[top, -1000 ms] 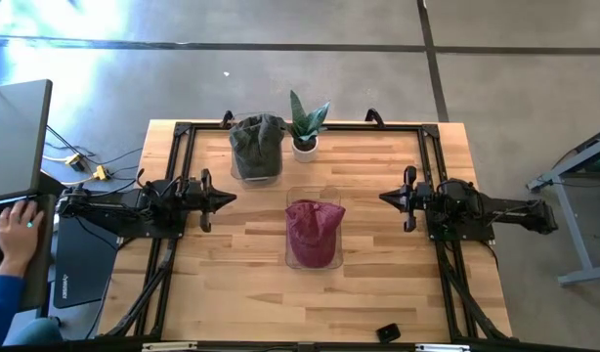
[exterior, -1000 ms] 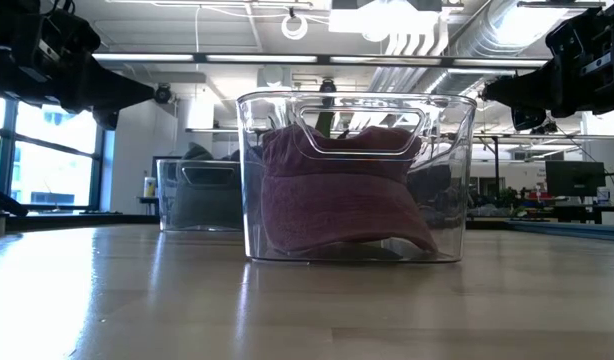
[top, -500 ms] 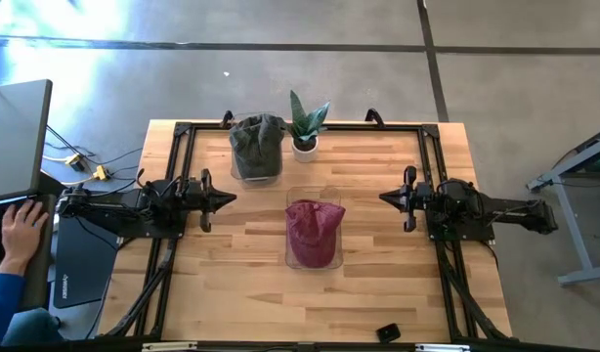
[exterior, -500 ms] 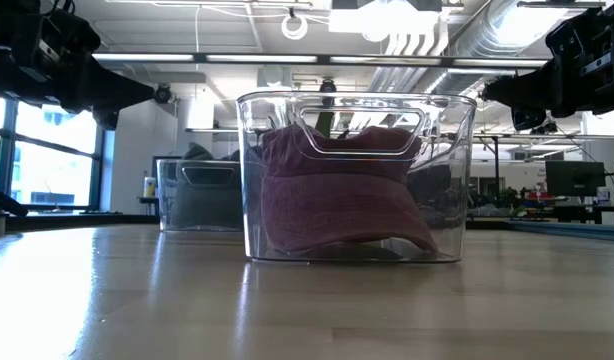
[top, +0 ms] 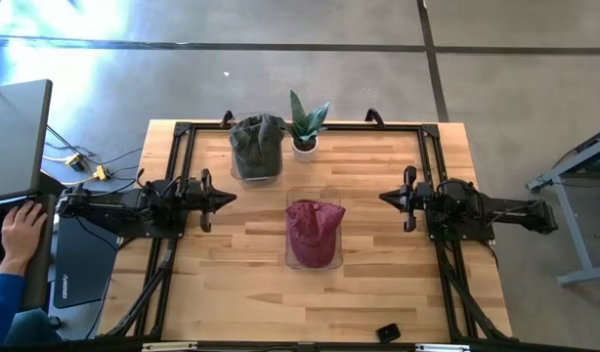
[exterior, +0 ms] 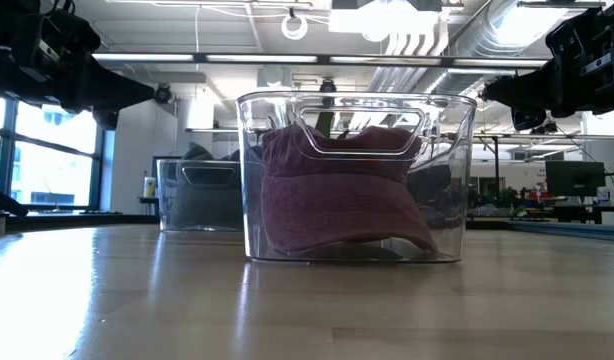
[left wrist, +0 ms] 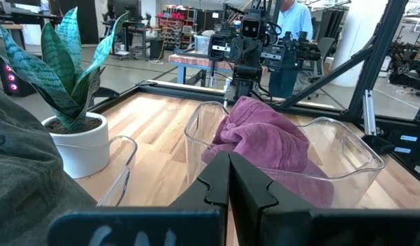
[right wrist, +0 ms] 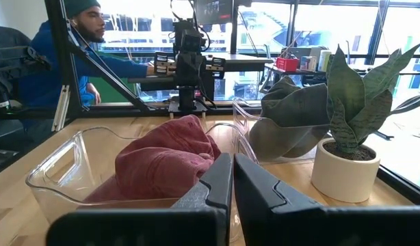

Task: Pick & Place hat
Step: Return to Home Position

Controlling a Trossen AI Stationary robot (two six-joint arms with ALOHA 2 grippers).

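Observation:
A maroon hat [top: 314, 228] lies crumpled inside a clear plastic bin [top: 313, 262] at the table's middle; it also shows in the low view [exterior: 337, 200] and both wrist views [left wrist: 261, 140] [right wrist: 165, 164]. A grey-green hat [top: 256, 142] fills a second clear bin [top: 256, 174] toward the far edge. My left gripper [top: 232, 198] hovers shut left of the maroon hat's bin, above table level. My right gripper [top: 383, 198] hovers shut to its right. Both point at the bin and touch nothing.
A potted snake plant [top: 305, 127] in a white pot stands by the far edge, right of the grey-green hat's bin. A small black object [top: 388, 332] lies near the near edge. A person's hand [top: 17, 235] rests at a desk left of the table.

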